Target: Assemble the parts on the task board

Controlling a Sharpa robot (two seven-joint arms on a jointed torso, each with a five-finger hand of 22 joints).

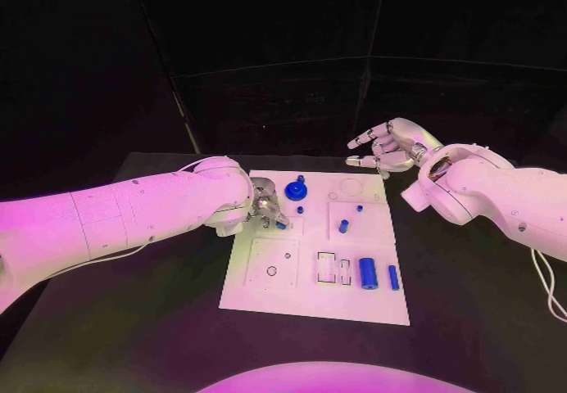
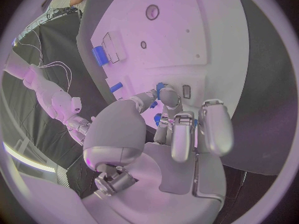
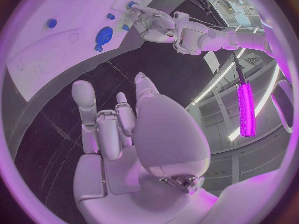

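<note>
Two hands working over a white board [image 1: 310,303] lying mid-counter [image 1: 473,295]. Left hand [image 1: 262,210] hovering low at the board's left edge, fingers [image 2: 169,100] curling around a small blue part [image 2: 160,88] there; whether actually pinching it or only touching, cannot tell. Right hand [image 1: 391,144] hanging off the board's far right corner, well apart from every part, fingers [image 3: 82,104] partly curled and holding nothing. Sitting elsewhere on the board: a blue disc [image 1: 296,191] near the far edge, small blue pegs [image 1: 344,226] in the middle, and a larger blue cylinder [image 1: 368,273] beside a slimmer blue bar [image 1: 393,277] toward the near right. Judging by look: parts seeming light, rigid plastic, smooth and likely slippery, prone to rolling or tipping if nudged. Probably best taking each by its sides, thumb opposite a fingertip, near the middle for the cylinders and by the rim for the disc, squeezing gently and keeping upright pegs vertical.
</note>
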